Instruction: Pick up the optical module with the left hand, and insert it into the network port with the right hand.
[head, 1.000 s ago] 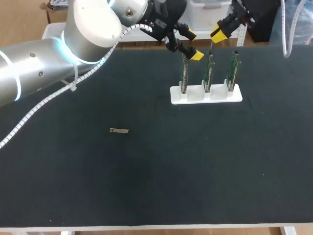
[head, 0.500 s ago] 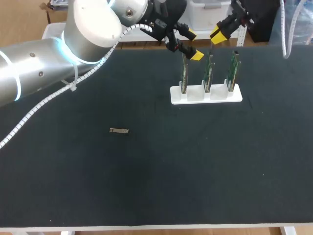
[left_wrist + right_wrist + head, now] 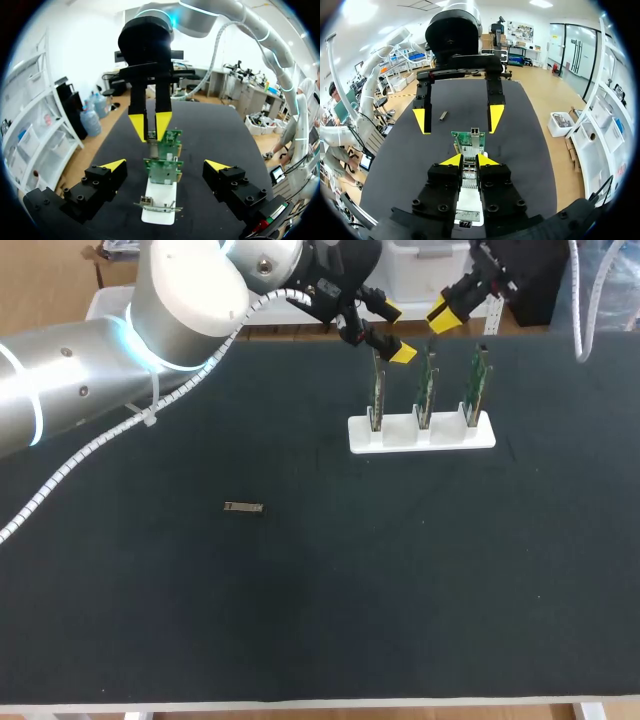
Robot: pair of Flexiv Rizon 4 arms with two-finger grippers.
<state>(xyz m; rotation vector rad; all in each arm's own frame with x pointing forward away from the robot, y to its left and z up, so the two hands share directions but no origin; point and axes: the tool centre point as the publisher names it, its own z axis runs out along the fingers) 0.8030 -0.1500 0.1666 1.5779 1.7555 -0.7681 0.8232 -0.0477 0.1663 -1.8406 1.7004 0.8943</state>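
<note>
**Module Waiting on the Mat as Both Arms Are Hanging by the Board Rack**

The left gripper [image 3: 393, 332] is hovering just above the white holder [image 3: 420, 433], at the end where the first of three upright circuit boards [image 3: 426, 390] is standing. Its yellow-tipped fingers are spread wide and carrying nothing. The right gripper [image 3: 447, 305] is hanging above the holder's far side, over the middle board. It is most likely clamping a small metal piece, since a sliver of metal is showing beneath it.

The optical module [image 3: 243, 507] is lying flat on the dark table [image 3: 300, 620], well apart from the holder, off toward the robot's left and nearer its base. Nothing is touching it, and the step in hand is looking like the right gripper fitting another module into the middle board, with the pickup still ahead.

Doing the pickup well likely means lifting the left gripper clear of the holder's boards before it swings away, so that no finger is clipping a board edge. Over the module, the wrist should be turning until the fingers are straddling the thin body across its short sides. It should be coming down square and closing near the middle, so that one end is jutting out for the right gripper to take. The piece is small and low, so a shallow descent risks pinching air or skating it across the mat. The network port [image 3: 474, 132] at a board's top edge is waiting on the holder for the later insertion.
</note>
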